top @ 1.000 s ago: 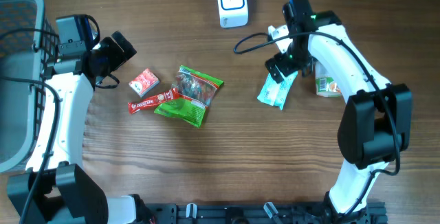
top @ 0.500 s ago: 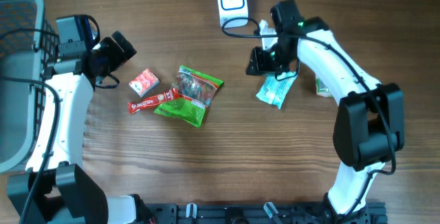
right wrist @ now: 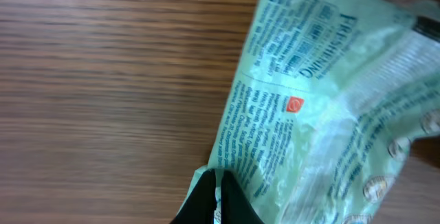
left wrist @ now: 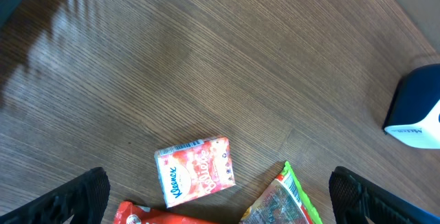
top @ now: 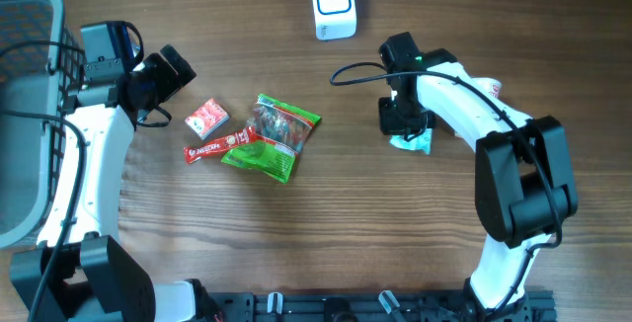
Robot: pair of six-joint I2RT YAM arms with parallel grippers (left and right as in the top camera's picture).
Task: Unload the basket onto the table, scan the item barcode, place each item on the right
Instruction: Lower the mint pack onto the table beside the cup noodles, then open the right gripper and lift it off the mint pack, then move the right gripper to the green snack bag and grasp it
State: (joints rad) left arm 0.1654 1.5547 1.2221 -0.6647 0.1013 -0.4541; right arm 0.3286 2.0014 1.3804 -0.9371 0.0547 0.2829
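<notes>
Wood table; grey basket at far left. Left claw spread wide. Right claw pressed together, pinching the pouch by its edge, right of centre, nearer than the scanner. Green packet mid-table, with a tissue pack just left of it.

White-shelled left arm and right arm, black joints, black cables.
</notes>
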